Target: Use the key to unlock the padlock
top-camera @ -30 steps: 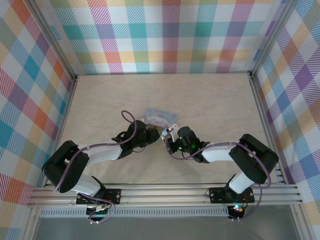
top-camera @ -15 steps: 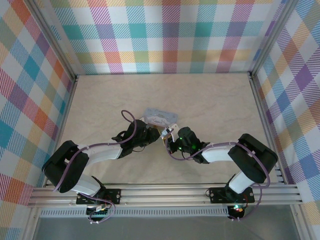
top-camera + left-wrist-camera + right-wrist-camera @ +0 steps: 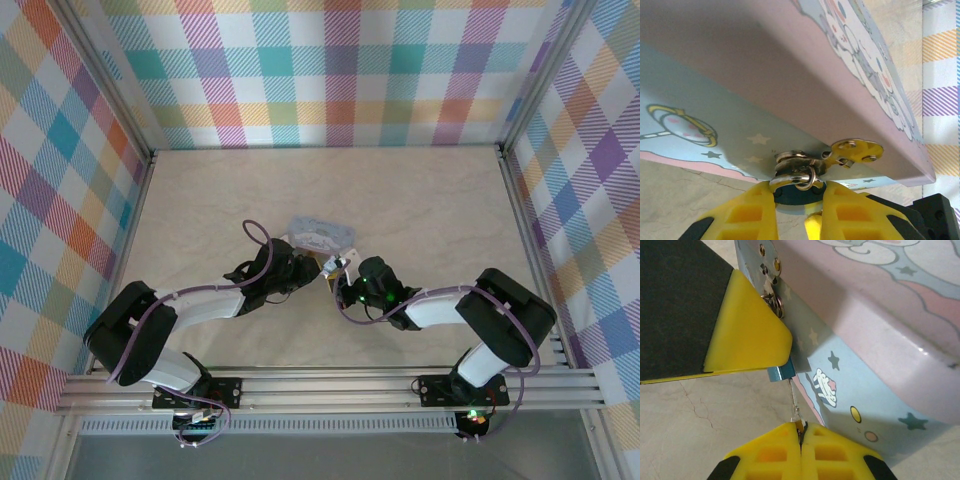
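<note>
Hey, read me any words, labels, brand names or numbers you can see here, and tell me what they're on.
None can be read.
Tin: pictures, stars, dots and a cartoon animal, no readable lettering.
Padlock: little of its teal body shows, no marking legible.

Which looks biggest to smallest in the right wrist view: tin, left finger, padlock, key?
1. tin
2. left finger, inflated by nearness to the camera
3. padlock, mostly hidden behind that finger
4. key, a thin shaft; nearly ties with the padlock's visible part
</note>
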You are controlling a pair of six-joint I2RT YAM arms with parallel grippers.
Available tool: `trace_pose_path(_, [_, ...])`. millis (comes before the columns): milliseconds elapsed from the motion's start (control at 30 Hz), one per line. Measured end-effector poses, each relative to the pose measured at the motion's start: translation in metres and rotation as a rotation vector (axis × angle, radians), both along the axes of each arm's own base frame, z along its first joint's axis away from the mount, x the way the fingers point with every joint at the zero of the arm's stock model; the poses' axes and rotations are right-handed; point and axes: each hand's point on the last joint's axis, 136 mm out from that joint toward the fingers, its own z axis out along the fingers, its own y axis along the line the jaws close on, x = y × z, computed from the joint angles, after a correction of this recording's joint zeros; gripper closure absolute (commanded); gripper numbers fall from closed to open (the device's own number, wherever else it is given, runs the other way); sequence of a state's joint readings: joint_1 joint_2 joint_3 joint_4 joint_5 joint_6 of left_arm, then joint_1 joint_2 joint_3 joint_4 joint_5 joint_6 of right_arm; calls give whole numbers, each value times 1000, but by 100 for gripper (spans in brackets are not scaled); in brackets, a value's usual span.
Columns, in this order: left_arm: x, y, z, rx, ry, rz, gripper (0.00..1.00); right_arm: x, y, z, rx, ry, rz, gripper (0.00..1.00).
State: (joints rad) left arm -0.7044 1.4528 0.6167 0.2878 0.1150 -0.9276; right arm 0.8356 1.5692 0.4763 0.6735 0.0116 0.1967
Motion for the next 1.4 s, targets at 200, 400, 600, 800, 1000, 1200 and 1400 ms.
trace_pose_path(200, [0, 0, 1, -1, -1, 0, 81, 0, 0, 1, 3, -3, 0, 100])
trace_pose_path(400, [0, 0, 0, 2, 2, 0, 81, 0, 1, -1, 0, 0, 1, 100])
trace_pose_path(600, [-1, 1, -2, 7, 9, 0, 81, 1, 2, -4, -5, 5, 1, 100])
trace_pose_path(800, [-1, 1, -2, 10, 11, 0, 81, 1, 2, -4, -5, 5, 1, 100])
trace_pose_path(1000, [-2, 2, -3, 14, 16, 1, 81, 1, 3, -5, -9, 7, 5, 100])
trace_pose_path(1200, [-3, 1, -4, 13, 22, -5, 80, 3, 6, -5, -4, 6, 9, 100])
trace_pose_path(1400, [-4, 1, -4, 12, 23, -7, 81, 7, 10, 0, 10, -8, 9, 100])
